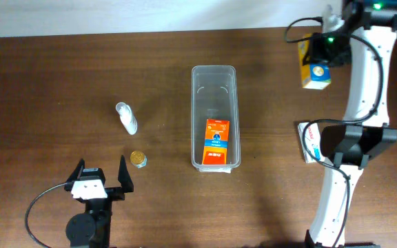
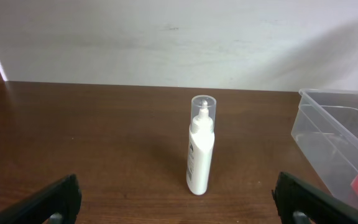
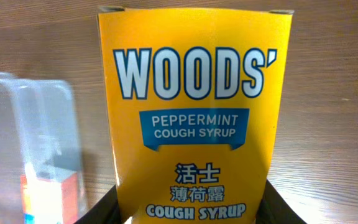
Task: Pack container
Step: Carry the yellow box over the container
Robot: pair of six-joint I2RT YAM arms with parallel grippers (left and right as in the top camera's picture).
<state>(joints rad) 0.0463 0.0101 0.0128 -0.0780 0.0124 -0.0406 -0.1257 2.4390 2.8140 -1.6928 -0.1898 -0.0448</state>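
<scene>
Container (image 1: 213, 89) sits on dark wooden table (image 1: 60, 76).

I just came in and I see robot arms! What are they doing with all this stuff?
They're packing a clear container. The right gripper is holding a yellow Woods' cough syrup box at the table's far right side, not yet over the container. An orange box already lies inside it. The left gripper is open and empty, facing a white bottle that stands on the table.
</scene>
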